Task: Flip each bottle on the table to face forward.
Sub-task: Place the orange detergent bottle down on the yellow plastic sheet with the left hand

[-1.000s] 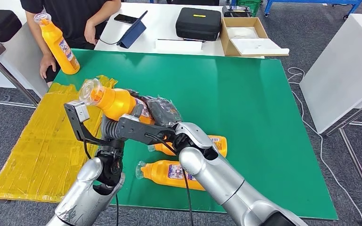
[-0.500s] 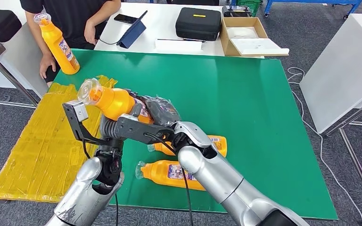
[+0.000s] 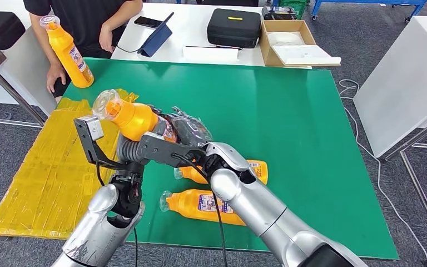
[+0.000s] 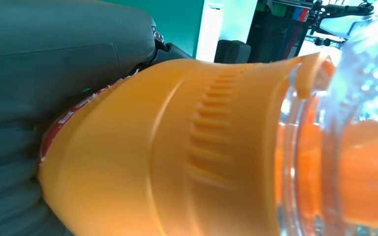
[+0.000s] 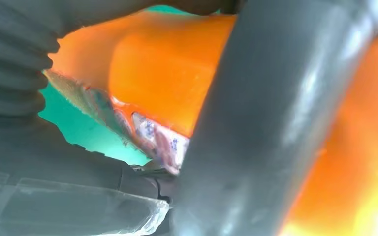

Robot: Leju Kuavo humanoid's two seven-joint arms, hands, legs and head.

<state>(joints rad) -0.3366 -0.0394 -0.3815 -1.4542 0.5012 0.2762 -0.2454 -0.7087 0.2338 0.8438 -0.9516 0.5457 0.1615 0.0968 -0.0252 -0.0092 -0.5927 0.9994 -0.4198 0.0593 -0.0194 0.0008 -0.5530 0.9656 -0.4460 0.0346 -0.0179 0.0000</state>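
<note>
An orange bottle (image 3: 133, 119) with a clear cap is held tilted above the green table (image 3: 289, 128), cap toward the left. My left hand (image 3: 150, 147) grips it from beneath. My right hand (image 3: 192, 130) is opening at its base end. The left wrist view has the bottle's ribbed shoulder (image 4: 177, 147) and cap close up. In the right wrist view a thick grey thumb (image 5: 256, 123) lies across the bottle's labelled body (image 5: 167, 64). Two more orange bottles lie flat near the front edge, one (image 3: 200, 204) in plain sight, the other (image 3: 256, 169) partly behind my right arm. Another bottle (image 3: 69, 53) stands upright at the far left corner.
A person (image 3: 89, 16) sits beyond the far left corner, one hand (image 3: 53, 78) by the upright bottle. A yellow sheet (image 3: 50, 161) lies on the left part of the table. Behind are a black case (image 3: 234, 26) and a cardboard box (image 3: 289, 41). A white table (image 3: 406, 83) stands right.
The held bottle has shifted slightly, its cap rising a little, with both hands still on it. The bottles on the table have not moved.
</note>
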